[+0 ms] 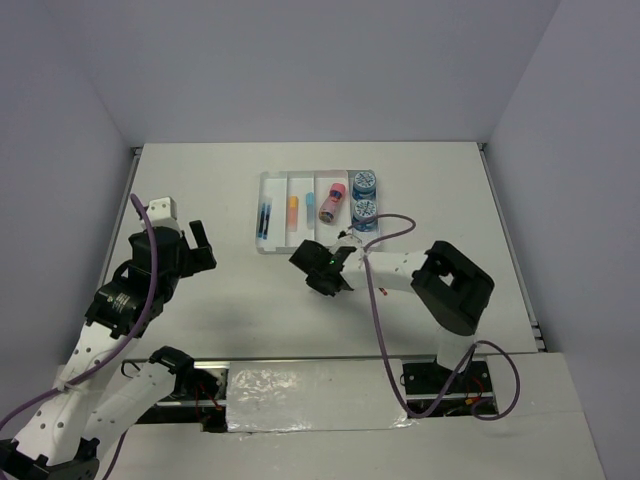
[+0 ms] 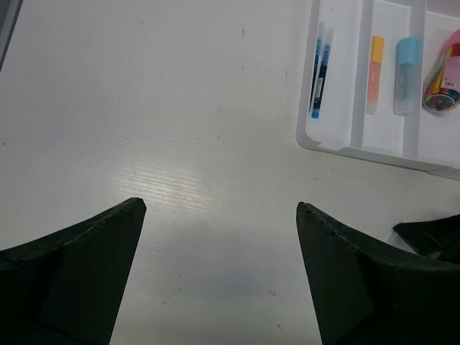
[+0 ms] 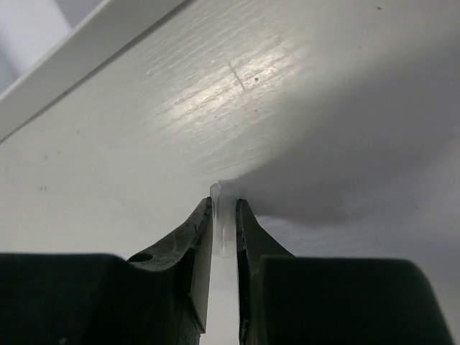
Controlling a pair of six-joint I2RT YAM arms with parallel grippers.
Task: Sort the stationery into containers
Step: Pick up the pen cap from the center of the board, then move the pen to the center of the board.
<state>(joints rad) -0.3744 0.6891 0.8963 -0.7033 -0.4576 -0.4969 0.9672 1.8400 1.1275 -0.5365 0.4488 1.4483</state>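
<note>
The clear tray (image 1: 268,180) stands at the table's middle back. Its left compartment holds blue pens (image 1: 266,219), the second an orange highlighter (image 1: 293,208) and a light-blue highlighter (image 1: 310,200), the third the pink cylinder (image 1: 332,200), and the right one two blue rolls (image 1: 364,183). My right gripper (image 1: 325,270) is just in front of the tray, low over the table. In the right wrist view it (image 3: 225,205) is shut on a thin clear tube (image 3: 223,215), apparently a pen's end. My left gripper (image 1: 200,245) is open and empty, left of the tray.
The left wrist view shows the tray's near-left corner (image 2: 305,136) with the blue pens (image 2: 320,68), the orange highlighter (image 2: 375,72) and the light-blue highlighter (image 2: 407,72). A raised white tray edge (image 3: 86,50) runs beyond the right gripper. Purple cables trail from both arms.
</note>
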